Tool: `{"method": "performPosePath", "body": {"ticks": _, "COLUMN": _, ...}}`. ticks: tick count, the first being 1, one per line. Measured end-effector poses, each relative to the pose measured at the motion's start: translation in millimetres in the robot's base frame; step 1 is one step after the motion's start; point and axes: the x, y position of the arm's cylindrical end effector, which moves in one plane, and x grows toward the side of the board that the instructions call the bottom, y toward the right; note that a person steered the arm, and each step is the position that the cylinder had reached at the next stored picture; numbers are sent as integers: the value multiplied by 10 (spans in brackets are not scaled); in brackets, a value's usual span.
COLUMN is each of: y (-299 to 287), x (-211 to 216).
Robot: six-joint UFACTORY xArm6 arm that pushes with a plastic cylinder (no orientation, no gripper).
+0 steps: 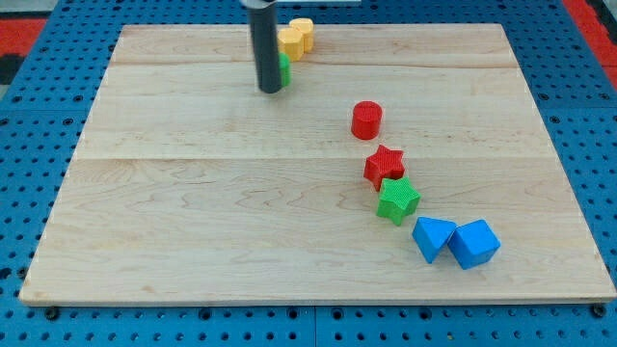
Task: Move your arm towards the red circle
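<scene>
Rod: dark, straight, upright, entering from the view's top edge.
My tip (271,91): down on tabletop, upper middle.

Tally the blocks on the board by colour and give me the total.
Red: 2, circle and star
Green: 2, star and a block half hidden behind my tip
Blue: 2
Yellow: 2
Total: 8
</scene>
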Motion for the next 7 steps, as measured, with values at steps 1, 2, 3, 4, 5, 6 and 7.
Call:
{"method": "performPosePath", "body": {"ticks": 1, "y": 55, "x": -205}}
{"method": "performPosePath", "body": {"ticks": 2, "y": 84, "x": -213}}
{"method": "performPosePath", "body": {"ticks": 3, "y": 287, "x": -259}}
{"method": "performPosePath", "body": {"ticks": 4, "y": 442, "x": -271}}
{"method": "performPosePath", "body": {"ticks": 5, "y": 587, "x": -332}}
{"method": "performPosePath", "body": {"ticks": 6, "y": 823, "x": -370}}
{"method": "performPosePath", "body": {"ticks": 7, "y": 989, "x": -363}}
